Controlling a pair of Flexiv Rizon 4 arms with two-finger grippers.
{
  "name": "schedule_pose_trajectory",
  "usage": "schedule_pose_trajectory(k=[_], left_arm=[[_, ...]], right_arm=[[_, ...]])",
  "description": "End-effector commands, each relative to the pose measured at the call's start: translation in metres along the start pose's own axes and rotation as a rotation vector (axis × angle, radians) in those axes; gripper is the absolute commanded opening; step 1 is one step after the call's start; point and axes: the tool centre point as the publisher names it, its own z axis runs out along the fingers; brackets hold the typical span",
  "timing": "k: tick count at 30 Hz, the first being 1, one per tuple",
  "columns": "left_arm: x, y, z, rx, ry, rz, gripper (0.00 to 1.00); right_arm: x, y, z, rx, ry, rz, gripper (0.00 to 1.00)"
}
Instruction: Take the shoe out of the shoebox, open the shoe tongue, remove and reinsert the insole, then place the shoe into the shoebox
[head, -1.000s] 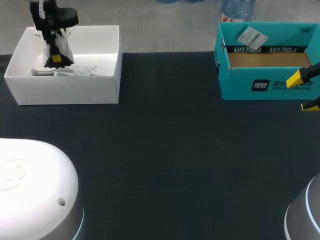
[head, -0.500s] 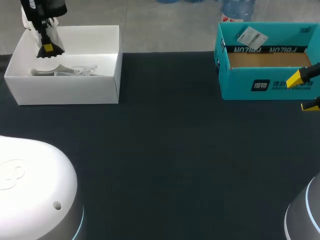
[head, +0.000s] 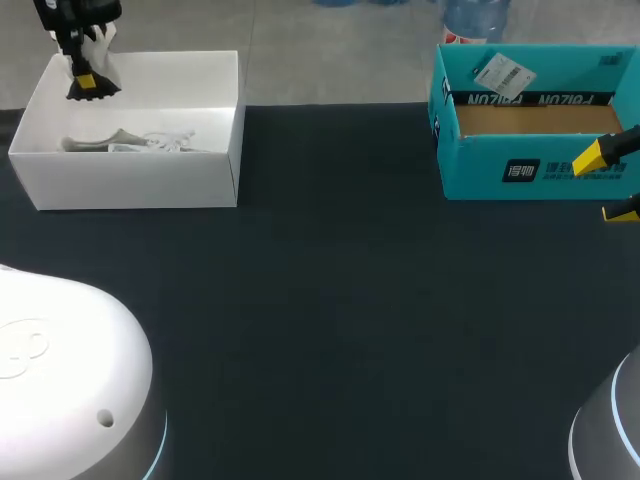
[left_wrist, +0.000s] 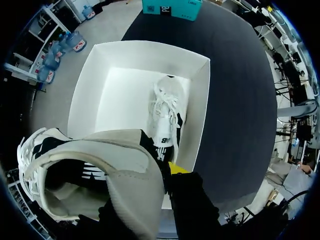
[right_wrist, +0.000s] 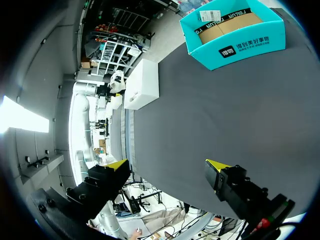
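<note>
L gripper (head: 84, 84) rose w/ 1 shoe (left_wrist: 100, 170) clamped; 2nd shoe (left_wrist: 167, 112) in box (left_wrist: 90, 95); R gripper (right_wrist: 167, 165) wide.

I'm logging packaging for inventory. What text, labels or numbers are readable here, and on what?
Teal cardboard box, front wall: white logo with characters, too blurred to quote.
Its inner back wall: upside-down white lettering, not reliably readable.
White sticker on its rim: print too small.
White laced shoe in the white open box: dark mark, blurred.
Grey-white shoe held above it: black stripes, no text.
</note>
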Motion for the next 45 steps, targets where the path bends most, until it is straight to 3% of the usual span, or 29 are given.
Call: schedule_pose_trajectory(k=[1,5,19,20,21,22,24,29,34,38,41,45], left_arm=[[-0.006,0.003,-0.002,-0.014,0.028,0.112,0.0],[-0.013,0.008,-0.007,-0.021,0.076,0.269,0.0],[-0.015,0.007,-0.008,-0.036,0.076,0.243,0.0],[-0.012,0.006,-0.01,0.037,0.11,0.333,0.0],[-0.009,0.004,-0.008,-0.019,0.098,0.435,0.0],[-0.009,0.005,-0.009,-0.018,0.087,0.514,0.0],[-0.013,0.008,-0.009,-0.093,0.103,0.761,0.0],[-0.032,0.017,-0.012,-0.209,0.058,1.037,0.0],[-0.047,0.033,-0.021,-0.184,0.014,1.293,0.0],[-0.051,0.046,-0.031,-0.082,0.008,1.478,0.0],[-0.058,0.049,-0.036,-0.02,0.036,1.469,0.0],[-0.058,0.049,-0.036,-0.02,0.036,1.469,0.0]], right_arm=[[0.0,0.0,0.0,0.0,-0.001,0.001,1.0],[0.0,0.0,0.0,0.0,-0.001,0.001,1.0],[0.0,0.0,0.0,0.0,-0.001,0.001,1.0],[0.0,0.0,0.0,0.0,-0.001,0.001,1.0],[0.0,0.0,0.0,0.0,-0.001,0.001,1.0],[0.0,0.0,0.0,0.0,-0.001,0.001,1.0],[0.0,0.0,0.0,0.0,-0.001,0.001,1.0],[0.0,0.0,0.0,0.0,-0.001,0.001,1.0],[0.0,0.0,0.0,0.0,-0.001,0.001,1.0],[0.0,0.0,0.0,0.0,-0.001,0.001,1.0],[0.0,0.0,0.0,0.0,-0.001,0.001,1.0],[0.0,0.0,0.0,0.0,-0.001,0.001,1.0]])
